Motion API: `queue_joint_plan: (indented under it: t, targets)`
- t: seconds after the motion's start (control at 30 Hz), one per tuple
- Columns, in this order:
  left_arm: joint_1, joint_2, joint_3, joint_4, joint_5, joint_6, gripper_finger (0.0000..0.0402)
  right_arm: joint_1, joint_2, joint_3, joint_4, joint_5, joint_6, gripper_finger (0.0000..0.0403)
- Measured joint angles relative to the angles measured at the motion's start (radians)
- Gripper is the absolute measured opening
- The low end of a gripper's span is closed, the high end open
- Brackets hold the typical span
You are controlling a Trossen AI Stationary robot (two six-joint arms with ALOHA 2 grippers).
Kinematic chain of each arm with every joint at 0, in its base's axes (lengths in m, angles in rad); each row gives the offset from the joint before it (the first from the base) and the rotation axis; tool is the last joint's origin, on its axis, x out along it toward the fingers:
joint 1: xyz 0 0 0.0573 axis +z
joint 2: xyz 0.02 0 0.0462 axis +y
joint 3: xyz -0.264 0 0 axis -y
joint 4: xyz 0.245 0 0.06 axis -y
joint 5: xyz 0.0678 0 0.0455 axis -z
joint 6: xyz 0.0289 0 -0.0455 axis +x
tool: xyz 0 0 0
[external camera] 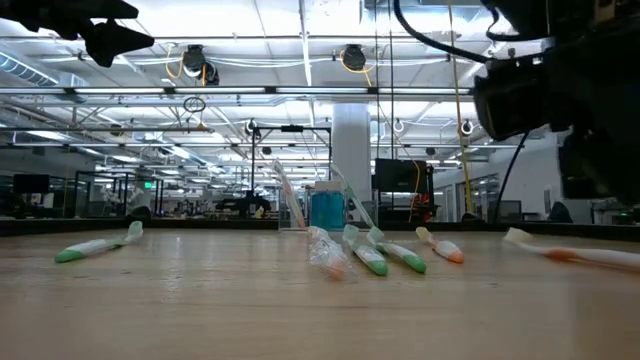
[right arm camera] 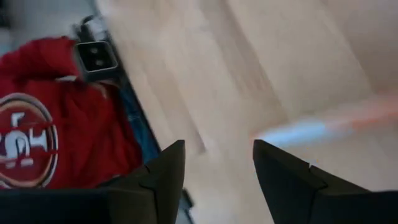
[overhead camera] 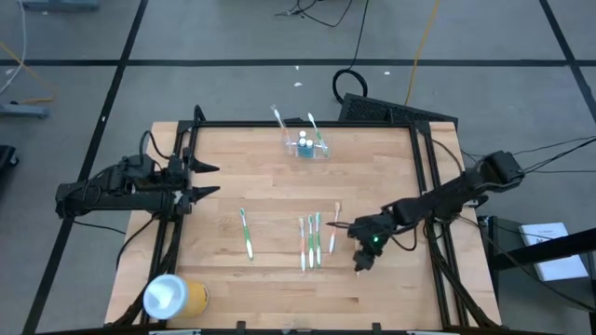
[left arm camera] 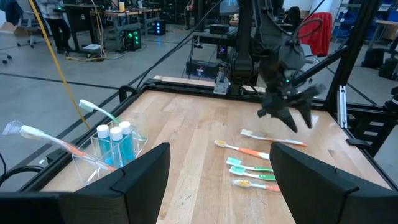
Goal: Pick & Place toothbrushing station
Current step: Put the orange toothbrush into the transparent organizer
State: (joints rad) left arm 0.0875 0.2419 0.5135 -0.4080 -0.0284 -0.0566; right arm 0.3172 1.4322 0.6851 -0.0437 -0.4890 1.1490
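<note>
While jaws gape empty | toothbrushing station (overhead camera: pixel 306 146) sits well apart from right gripper (overhead camera: pixel 361 263)

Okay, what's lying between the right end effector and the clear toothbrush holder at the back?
In the high view, a loose orange-and-white toothbrush and bare wood lie between the right end effector and the holder.

Toothbrushing station (overhead camera: pixel 306 145) stands near the table's (overhead camera: pixel 372 158) far edge, about mid-width — clear holder with blue bottles and toothbrushes sticking out. Loose toothbrushes (overhead camera: pixel 312 240) lie grouped toward the near edge, one green-handled toothbrush (overhead camera: pixel 247 233) apart from them on the left. Right gripper (overhead camera: pixel 361 262) hangs over the tabletop beside the group, fingers parted. Left gripper (overhead camera: pixel 207 180) sits at the left edge, fingers spread, empty. Yellow cylinder (overhead camera: pixel 174 297) with white end lies at the near-left corner.
</note>
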Motion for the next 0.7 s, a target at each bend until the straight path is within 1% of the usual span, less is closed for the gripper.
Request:
queue_joint_plan:
  t: [0.1,0.2,0.27,0.33,0.4,0.43,0.53,0.63,0.7]
  targets:
    - [0.0,0.0,0.0,0.0,0.0,0.0,0.0285,-0.001,-0.056,0.0,-0.162,0.101,0.053,0.0183]
    - [0.0,0.0,0.0,0.0,0.0,0.0,0.0285,-0.013,-0.094,0.0,-0.342,0.264,0.098,0.0183]
    - [0.0,0.0,0.0,0.0,0.0,0.0,0.0285,-0.023,-0.101,-0.002,-0.427,0.401,0.114,0.0183]
    - [0.0,0.0,0.0,0.0,0.0,0.0,0.0285,-0.024,-0.102,-0.016,-0.43,0.527,0.118,0.0183]
    - [0.0,0.0,0.0,0.0,0.0,0.0,0.0285,-0.023,-0.099,-0.043,-0.361,0.618,0.118,0.0183]
    - [0.0,0.0,0.0,0.0,0.0,0.0,0.0285,-0.023,-0.096,-0.059,-0.309,0.645,0.124,0.0183]
    - [0.0,0.0,0.0,0.0,0.0,0.0,0.0285,-0.025,-0.095,-0.112,-0.142,0.671,0.102,0.0183]
    - [0.0,0.0,0.0,0.0,0.0,0.0,0.0285,-0.043,-0.095,-0.158,-0.031,0.642,0.078,0.0183]
    - [0.0,0.0,0.0,0.0,0.0,0.0,0.0285,-0.055,-0.094,-0.176,-0.016,0.622,0.076,0.0183]
